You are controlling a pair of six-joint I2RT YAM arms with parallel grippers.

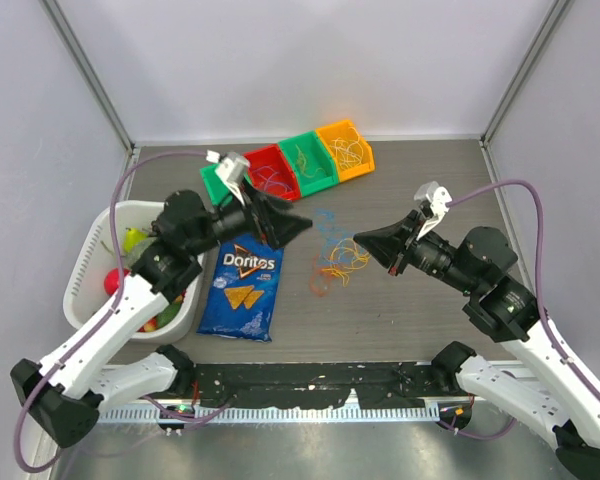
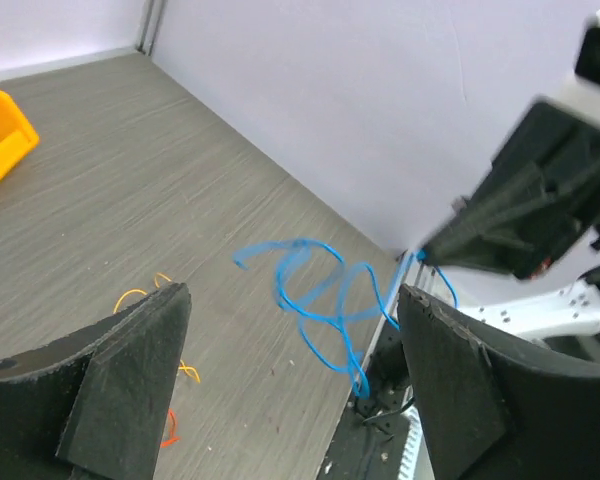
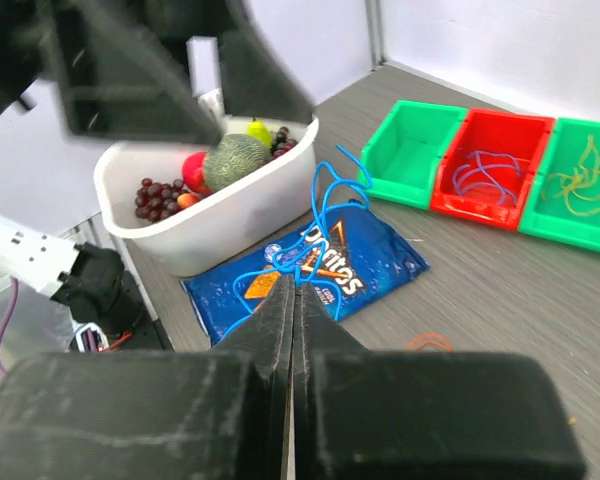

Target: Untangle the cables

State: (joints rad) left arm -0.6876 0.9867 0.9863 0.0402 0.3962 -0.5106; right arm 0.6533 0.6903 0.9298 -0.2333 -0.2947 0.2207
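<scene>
**Strand of thin blue curly cable (image 2: 325,318) dangling from right gripper (image 1: 362,240)**

Its closed jaws are pinching the cable, and the strand is curling in the air between both arms. Opposite, the left gripper (image 1: 292,230) is facing it with jaws spread wide, holding nothing. On the grey wood-grain table (image 1: 420,180), thin orange and yellow cable loops (image 1: 342,262) are lying beside a blue Doritos chip bag (image 1: 242,288).

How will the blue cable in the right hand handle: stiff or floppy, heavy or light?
Probably floppy but springy: the blue cable hangs from the right hand in loose curls. Likely very light, being so thin.
</scene>
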